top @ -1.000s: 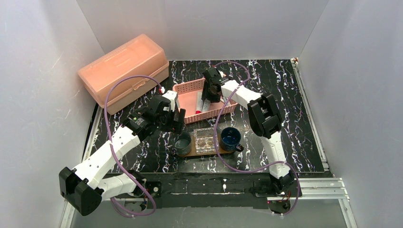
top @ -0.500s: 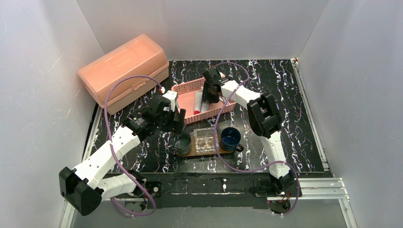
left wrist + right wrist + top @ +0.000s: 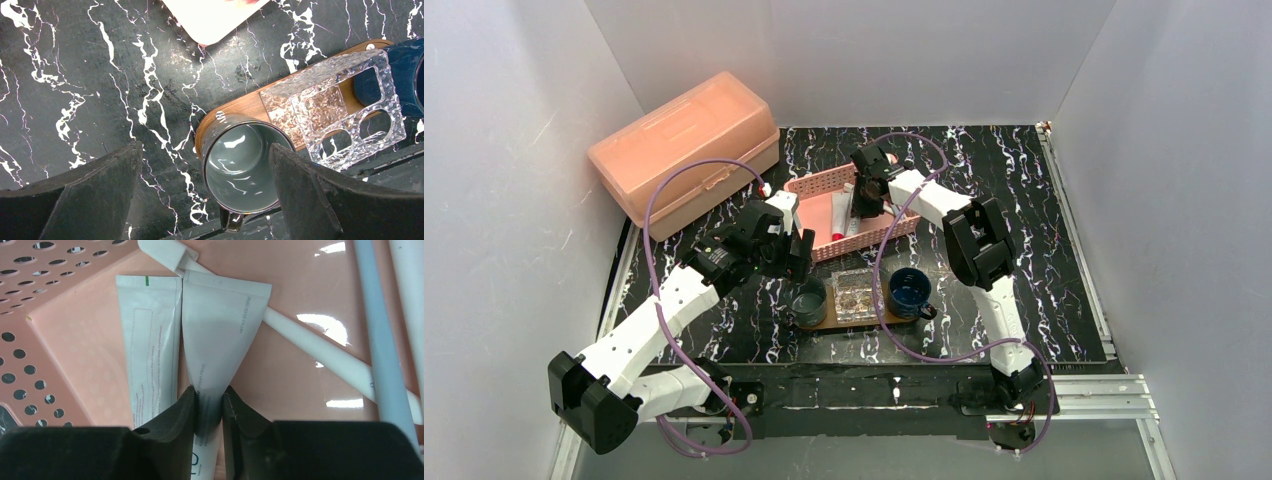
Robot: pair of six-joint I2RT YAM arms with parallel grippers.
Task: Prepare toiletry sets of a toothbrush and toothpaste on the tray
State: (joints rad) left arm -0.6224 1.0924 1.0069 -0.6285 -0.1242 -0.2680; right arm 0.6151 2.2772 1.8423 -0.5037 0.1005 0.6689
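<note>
pink lattice plastic formed the basket [image 3: 839, 250] at the back of the black marbled surface [image 3: 1044, 250], and the right tool [image 3: 209, 402] was lowered into it. its fingers were pressed together on a silvery-white toothpaste tube [image 3: 222, 330], which was pinched at its narrow part, with the flat crimped end pointed away from the wrist camera. a second toothpaste tube [image 3: 150, 345] was laid flat on the basket floor just to the left, and the two were seen touching along one edge. a white toothbrush [image 3: 320, 352] was laid diagonally under the flat end of the pinched tube, and a paler stick [image 3: 375, 320] was laid nearly straight along the right side of that view.

the wooden tray [image 3: 250, 107] was placed nearer the arm bases, apart from the basket. a grey mug [image 3: 240, 167], a clear textured holder [image 3: 335, 110] and a dark blue mug [image 3: 407, 70] were carried on it in a row.

the left tool [image 3: 204, 147] was held above the left end of the tray with its fingers spread wide and nothing between them; the grey mug was framed below the gap. an orange lidded box [image 3: 686, 150] was set at the far left corner.
</note>
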